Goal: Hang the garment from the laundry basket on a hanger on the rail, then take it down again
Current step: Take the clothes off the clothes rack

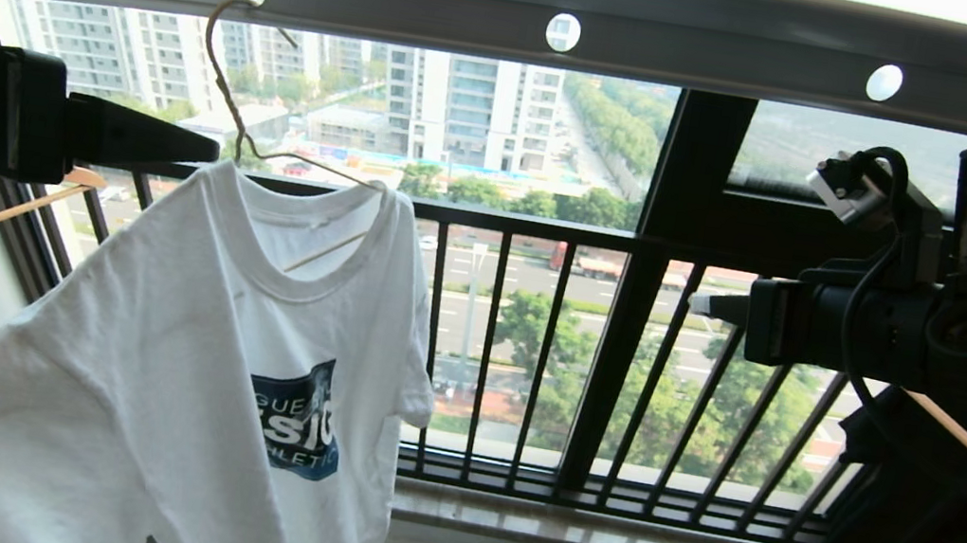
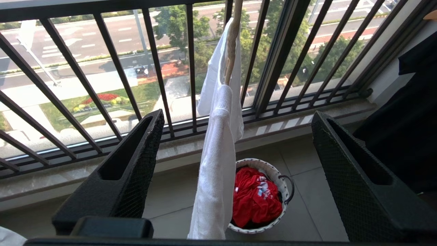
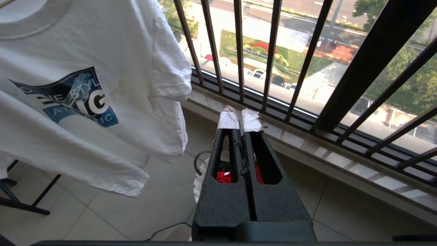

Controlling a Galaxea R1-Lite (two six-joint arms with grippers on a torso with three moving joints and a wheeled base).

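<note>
Garment (image 1: 182, 361) hanging on hanger (image 1: 227, 94), hook through hole in rail (image 1: 523, 4), so hang half looks done, take-down not yet. Laundry basket (image 2: 269, 167) on floor off to right of garment, red cloth (image 2: 254, 200) inside. Left tool (image 2: 235, 171) jaws wide apart, gripping nothing; garment seen edge-on dead centre between them, long axis vertical. Left arm way nearer garment. Right tool (image 3: 240, 119) off to other side of garment, fingers pressed together, empty.
</note>
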